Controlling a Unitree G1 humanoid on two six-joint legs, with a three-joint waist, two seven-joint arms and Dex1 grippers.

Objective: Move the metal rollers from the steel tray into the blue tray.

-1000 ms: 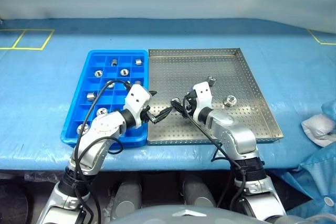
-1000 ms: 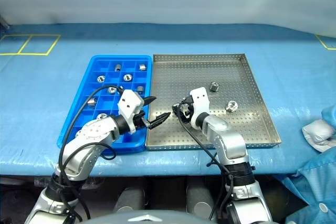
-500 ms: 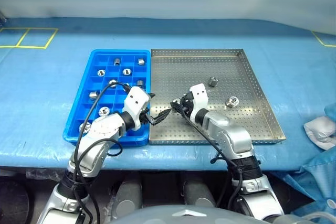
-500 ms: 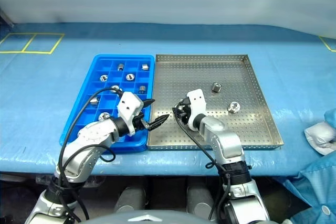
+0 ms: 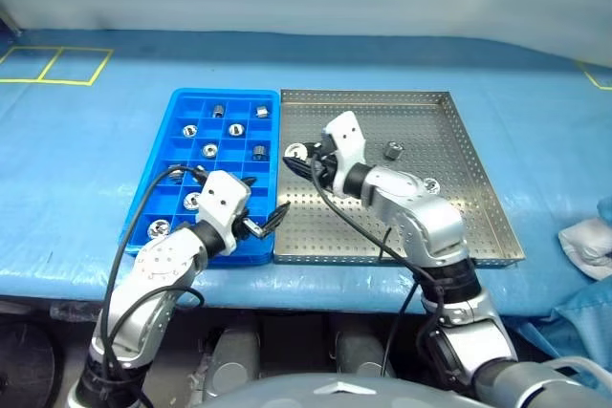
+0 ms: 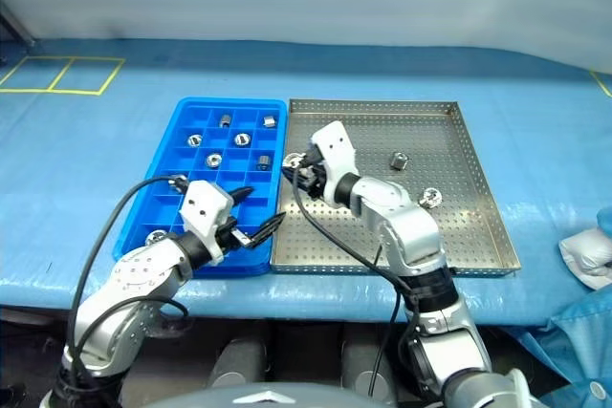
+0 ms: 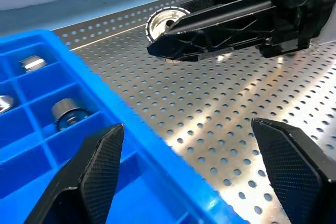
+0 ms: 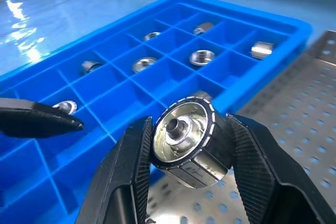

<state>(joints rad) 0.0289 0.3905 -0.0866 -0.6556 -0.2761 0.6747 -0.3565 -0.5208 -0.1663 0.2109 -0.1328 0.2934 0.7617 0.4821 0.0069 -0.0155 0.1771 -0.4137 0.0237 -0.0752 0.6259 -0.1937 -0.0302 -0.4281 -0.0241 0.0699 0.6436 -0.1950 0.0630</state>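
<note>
My right gripper [image 8: 186, 148] is shut on a metal roller [image 8: 185, 136], a shiny cylinder with a central hole. It is held in the air over the left edge of the steel tray [image 5: 459, 222], right beside the blue tray [image 5: 170, 107]. Two more metal rollers [image 5: 392, 150] [image 5: 430, 184] lie on the steel tray's perforated floor. Several rollers [image 5: 210, 150] sit in the blue tray's compartments. My left gripper [image 6: 256, 212] is open and holds nothing, low over the blue tray's front right corner, its fingers [image 7: 94, 171] pointing toward the steel tray.
The trays sit side by side on a table under blue sheeting, the steel tray's front rim close to the table edge. A white cloth [image 5: 585, 236] lies at the far right. Yellow tape lines [image 5: 57, 53] mark the back left.
The right gripper closed on a roller, lifted it off the steel tray and carried it left toward the blue tray. The left gripper drew back toward the blue tray's front corner, still open.
</note>
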